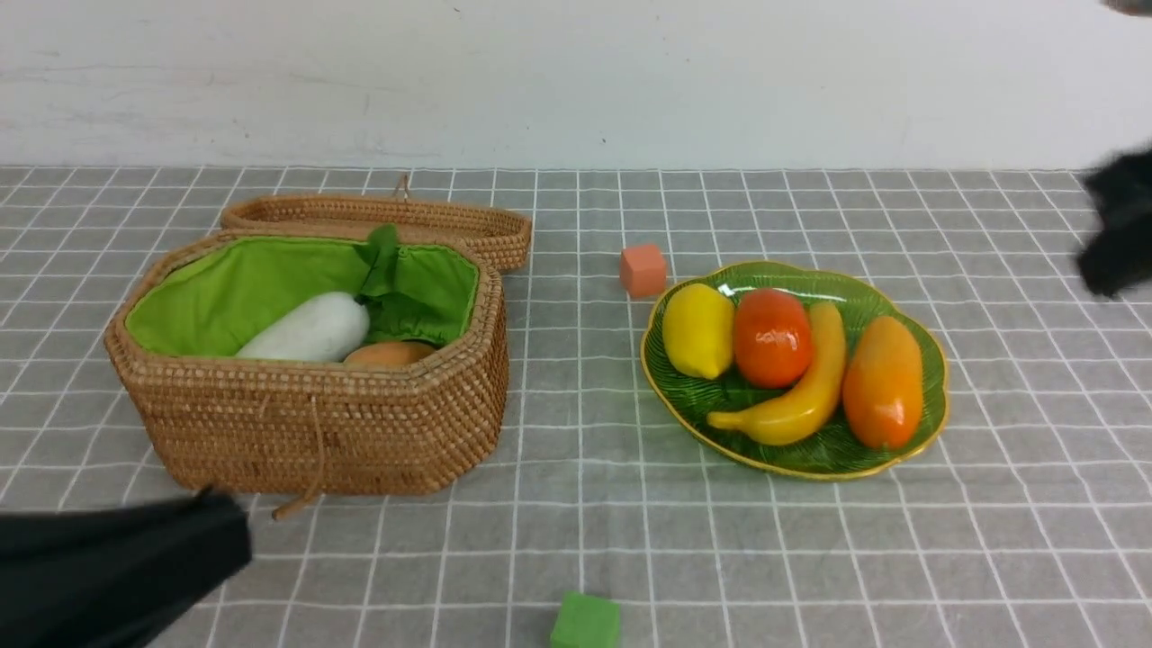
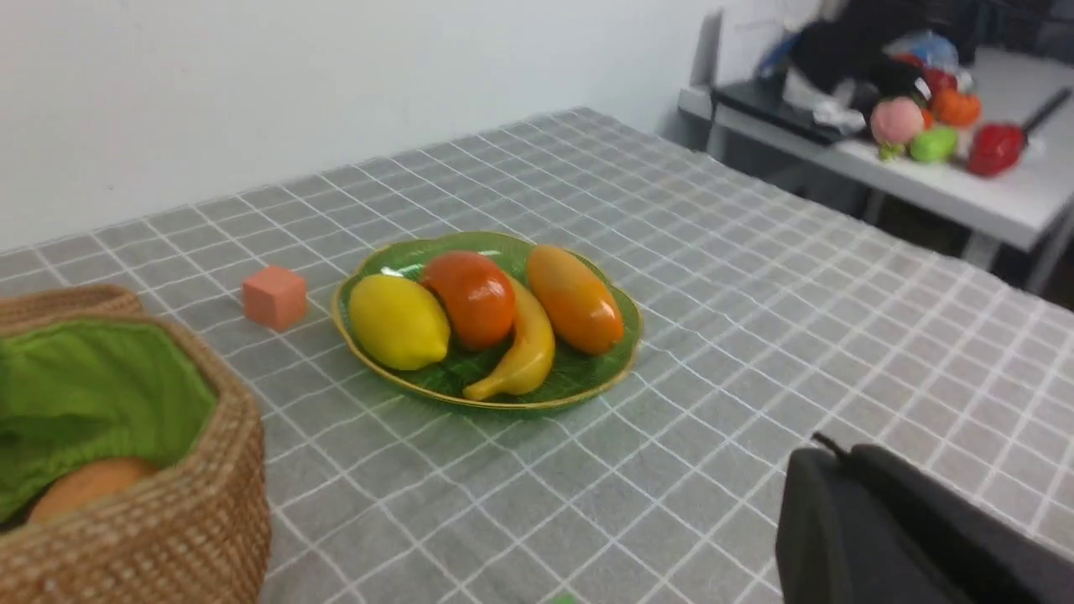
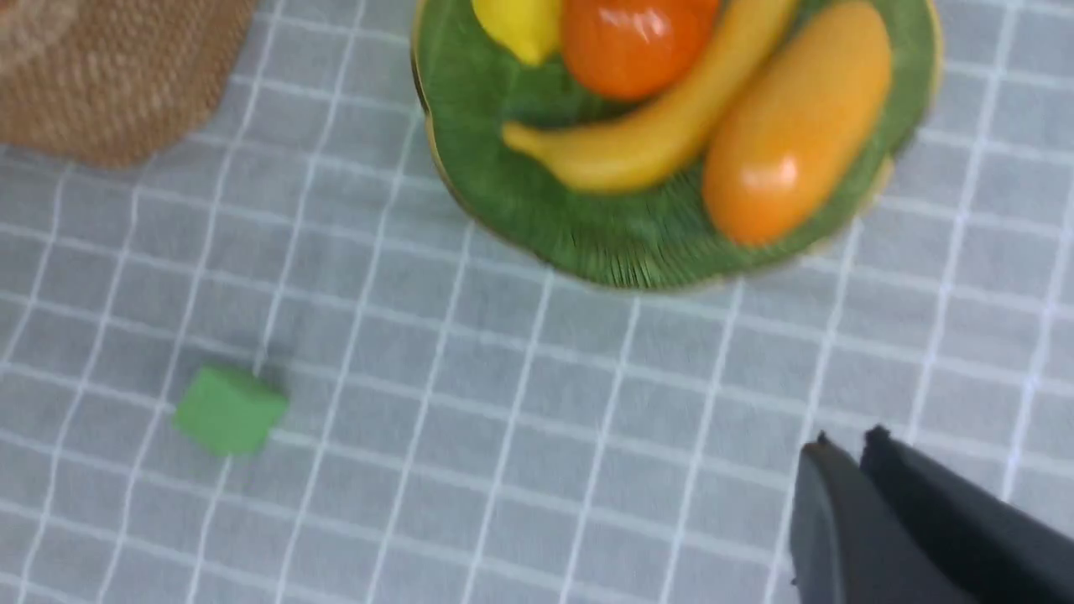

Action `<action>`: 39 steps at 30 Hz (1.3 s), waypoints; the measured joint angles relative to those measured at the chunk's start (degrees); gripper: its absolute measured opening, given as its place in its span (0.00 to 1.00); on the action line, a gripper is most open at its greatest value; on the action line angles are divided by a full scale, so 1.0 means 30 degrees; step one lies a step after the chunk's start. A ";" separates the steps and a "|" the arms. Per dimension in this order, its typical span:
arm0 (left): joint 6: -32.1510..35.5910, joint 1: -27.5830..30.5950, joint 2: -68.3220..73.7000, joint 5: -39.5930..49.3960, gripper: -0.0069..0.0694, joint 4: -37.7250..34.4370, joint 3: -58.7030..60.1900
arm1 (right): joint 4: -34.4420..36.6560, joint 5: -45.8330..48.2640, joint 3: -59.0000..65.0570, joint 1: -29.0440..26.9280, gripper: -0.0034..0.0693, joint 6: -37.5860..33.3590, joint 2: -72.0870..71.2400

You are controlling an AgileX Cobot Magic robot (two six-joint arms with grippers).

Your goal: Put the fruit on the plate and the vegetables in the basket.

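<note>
Already the lemon, persimmon, banana and mango lie side by side on the plate, the radish and potato sit in the basket, and both the left gripper and right gripper hang empty with fingers pressed together.

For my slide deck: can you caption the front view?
Lemon, persimmon, banana, mango on green plate; radish in open wicker basket.
</note>
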 joint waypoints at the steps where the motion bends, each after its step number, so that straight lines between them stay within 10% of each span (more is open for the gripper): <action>1: -0.0216 0.0000 -0.0510 -0.0777 0.07 -0.0022 0.0671 | -0.0151 -0.0006 0.0918 0.0000 0.05 0.0202 -0.1108; 16: -0.0662 0.0000 -0.2796 -0.5730 0.08 -0.0205 0.6279 | -0.1337 -0.3659 1.4104 0.0000 0.04 0.4413 -1.7174; 25: -0.0698 0.0000 -0.2796 -0.5306 0.08 -0.0205 0.6475 | -0.1882 -1.3267 1.9900 0.0000 0.07 0.6581 -1.8311; 39: -0.0712 0.0000 -0.2796 -0.5254 0.10 -0.0205 0.6498 | -0.4700 -1.6648 2.5439 -0.1520 0.02 0.6674 -2.0552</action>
